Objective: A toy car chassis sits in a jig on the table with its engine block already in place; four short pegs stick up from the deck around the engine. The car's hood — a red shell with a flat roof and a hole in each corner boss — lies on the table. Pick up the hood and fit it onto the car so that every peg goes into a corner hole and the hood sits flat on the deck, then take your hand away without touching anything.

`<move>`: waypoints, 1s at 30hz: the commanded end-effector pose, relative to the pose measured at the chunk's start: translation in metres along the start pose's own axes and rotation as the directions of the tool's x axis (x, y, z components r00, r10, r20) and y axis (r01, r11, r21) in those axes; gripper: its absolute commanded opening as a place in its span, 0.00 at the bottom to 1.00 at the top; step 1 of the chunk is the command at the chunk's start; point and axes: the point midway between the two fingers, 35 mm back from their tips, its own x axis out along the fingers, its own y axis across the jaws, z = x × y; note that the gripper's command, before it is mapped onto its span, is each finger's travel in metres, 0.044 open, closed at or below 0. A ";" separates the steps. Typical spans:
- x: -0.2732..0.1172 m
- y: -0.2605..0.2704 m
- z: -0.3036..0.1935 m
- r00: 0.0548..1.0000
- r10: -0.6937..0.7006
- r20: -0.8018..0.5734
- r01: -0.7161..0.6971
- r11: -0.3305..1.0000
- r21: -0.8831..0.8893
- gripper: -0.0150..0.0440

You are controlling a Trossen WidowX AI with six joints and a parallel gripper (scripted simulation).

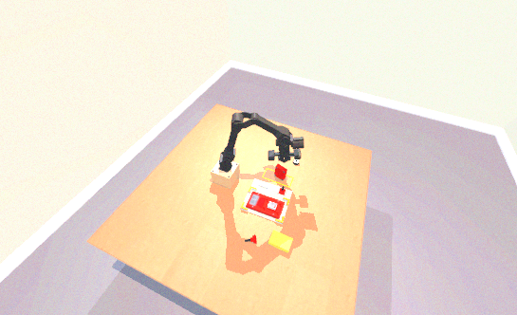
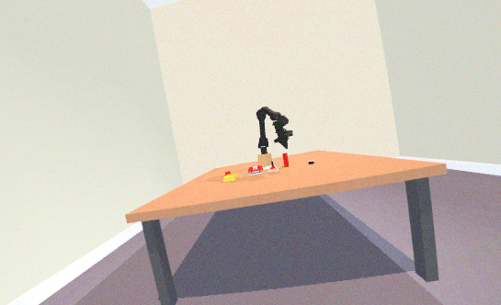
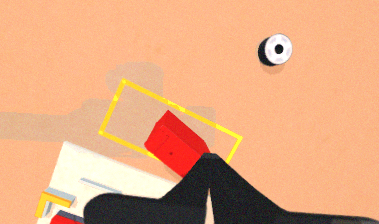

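Note:
The red hood [image 1: 280, 171] [image 2: 285, 159] [image 3: 174, 140] stands up on one edge on the table, inside a yellow outlined rectangle [image 3: 111, 107], beside the white jig board [image 1: 258, 187] [image 3: 90, 167]. The red chassis [image 1: 263, 204] [image 2: 256, 171] lies in the jig. My gripper [image 1: 286, 159] [image 2: 284, 145] [image 3: 209, 158] is shut and empty. It hangs above the hood and does not touch it; in the wrist view the closed fingertips show just over the hood's near edge.
A small black-and-white wheel [image 1: 296, 163] [image 2: 310, 162] [image 3: 276, 49] lies on the table beyond the hood. A yellow block [image 1: 281, 241] [image 2: 230, 177] and a small red and black part [image 1: 251, 239] lie in front of the jig. A red part with a black knob [image 1: 282, 192] sits on the board.

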 end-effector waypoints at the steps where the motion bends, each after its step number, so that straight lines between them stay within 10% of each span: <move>1: 0.006 -0.011 0.012 0.993 0.088 -0.083 -0.119 0.840 -0.529 0.25; 8: 0.008 -0.016 0.021 0.982 0.130 -0.135 -0.186 0.601 -0.777 0.25; 30: 0.044 -0.012 0.016 0.982 0.130 -0.135 -0.186 0.601 -0.777 0.25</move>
